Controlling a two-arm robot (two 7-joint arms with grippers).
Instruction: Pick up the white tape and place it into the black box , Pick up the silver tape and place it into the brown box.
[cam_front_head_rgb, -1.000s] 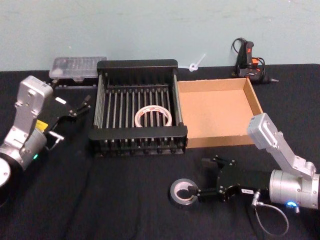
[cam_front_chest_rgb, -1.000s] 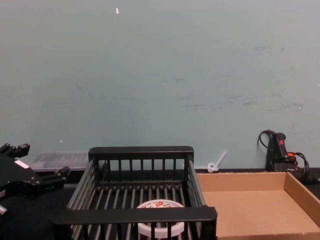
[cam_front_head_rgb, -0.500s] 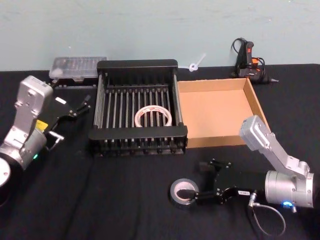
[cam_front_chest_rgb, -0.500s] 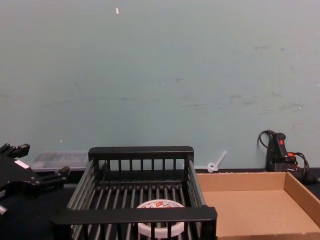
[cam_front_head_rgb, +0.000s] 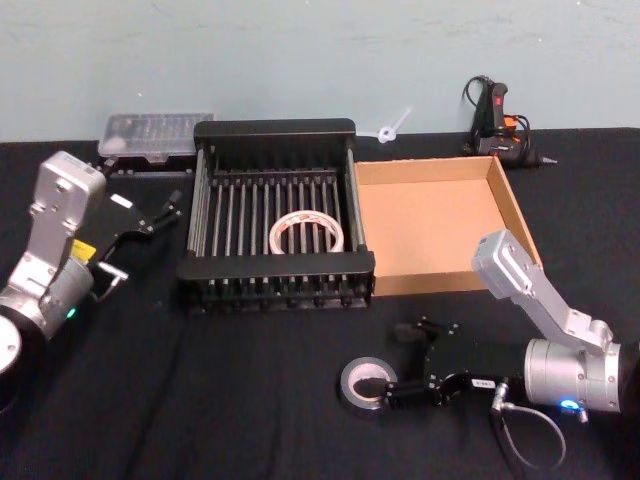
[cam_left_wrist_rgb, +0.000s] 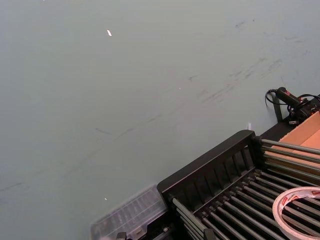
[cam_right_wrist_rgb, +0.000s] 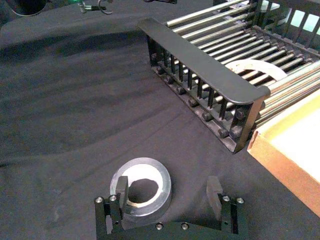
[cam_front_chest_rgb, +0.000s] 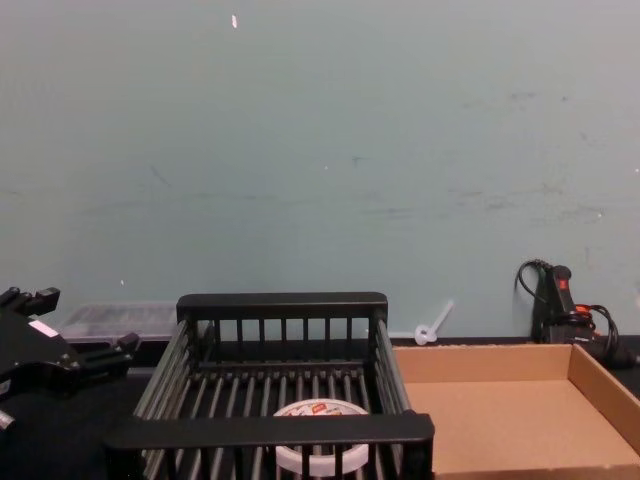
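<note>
White tape (cam_front_head_rgb: 306, 233) and silver tape (cam_front_head_rgb: 350, 385) well apart, one boxed, one out on the black cloth (cam_front_head_rgb: 230, 400).

From the left:

- Left gripper (cam_front_head_rgb: 160, 213) held off the cloth beside the black box (cam_front_head_rgb: 275, 268), just short of its left wall, touching nothing. Fingers spread, nothing between them.
- Behind it, against the wall, a clear plastic case (cam_front_head_rgb: 155, 133).
- Next, the black box itself, slatted and ribbed. White tape flat on the ribs, toward the near right part of the floor. Seen from the chest as a pale ring behind the near rim.
- Near and to the right of that box, the silver tape flat on the cloth, outside both boxes, hole upward.
- Right gripper (cam_front_head_rgb: 393, 363) low at the roll, reaching in from the right. Fingers apart and not closed on the roll. In the right wrist view, one finger (cam_right_wrist_rgb: 121, 187) over the roll's edge at the hole, the other (cam_right_wrist_rgb: 214, 187) out on the cloth clear of the ring. Whether either presses the tape, cannot tell.
- Behind the gripper, the brown box (cam_front_head_rgb: 435, 285), side by side with the black box, walls touching or nearly so, nothing inside.
- Far right at the wall, a black glue gun (cam_front_head_rgb: 497, 120) with its cord.
</note>
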